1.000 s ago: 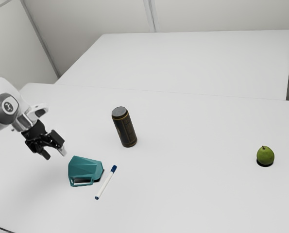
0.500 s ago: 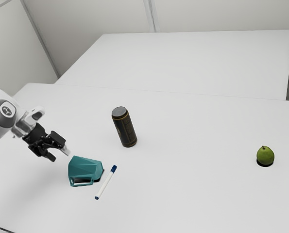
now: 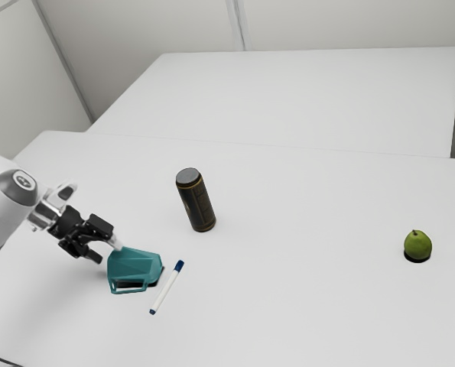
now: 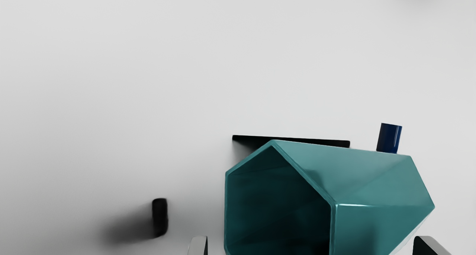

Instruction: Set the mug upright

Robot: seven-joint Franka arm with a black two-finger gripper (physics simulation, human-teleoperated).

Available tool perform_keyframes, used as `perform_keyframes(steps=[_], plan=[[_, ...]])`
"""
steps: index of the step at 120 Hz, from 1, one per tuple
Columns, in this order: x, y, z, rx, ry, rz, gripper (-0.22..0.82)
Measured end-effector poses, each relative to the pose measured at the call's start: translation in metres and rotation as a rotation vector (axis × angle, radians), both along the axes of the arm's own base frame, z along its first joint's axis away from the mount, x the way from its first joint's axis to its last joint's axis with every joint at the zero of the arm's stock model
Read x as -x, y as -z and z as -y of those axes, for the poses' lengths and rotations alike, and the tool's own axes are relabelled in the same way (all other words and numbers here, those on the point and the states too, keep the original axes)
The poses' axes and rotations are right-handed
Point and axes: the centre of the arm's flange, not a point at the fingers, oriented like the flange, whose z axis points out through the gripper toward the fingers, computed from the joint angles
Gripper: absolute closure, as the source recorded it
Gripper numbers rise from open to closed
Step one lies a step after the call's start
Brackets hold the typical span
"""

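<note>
Gripper (image 3: pixel 106 251) low at mug's mouth end; jaws wide apart, nothing clamped. Teal mug (image 3: pixel 135 266) on its side on table (image 3: pixel 288 306), open mouth toward gripper. Upright pose not reached; judged left: close on mug, turn it onto base, let go. Marker (image 3: pixel 167 287) just beside mug's base end, might get in way. Farther off, dark can (image 3: pixel 196 200) standing; pear (image 3: pixel 418 245) well apart from all.

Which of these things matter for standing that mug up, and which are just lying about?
Part of the job:
- teal mug, lying on its side
- the robot's fingers, spread open near the mug

Just lying about:
- white marker with blue ends, beside the mug
- dark can
- green fruit, far off toward the exterior view's right
</note>
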Motion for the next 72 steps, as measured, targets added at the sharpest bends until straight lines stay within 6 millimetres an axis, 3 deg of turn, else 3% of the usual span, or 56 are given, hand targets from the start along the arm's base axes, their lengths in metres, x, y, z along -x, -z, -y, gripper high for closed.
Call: perform_keyframes(steps=[72], plan=[[0.005,0.027,0.011,0.139,-0.046,0.078,0.03]])
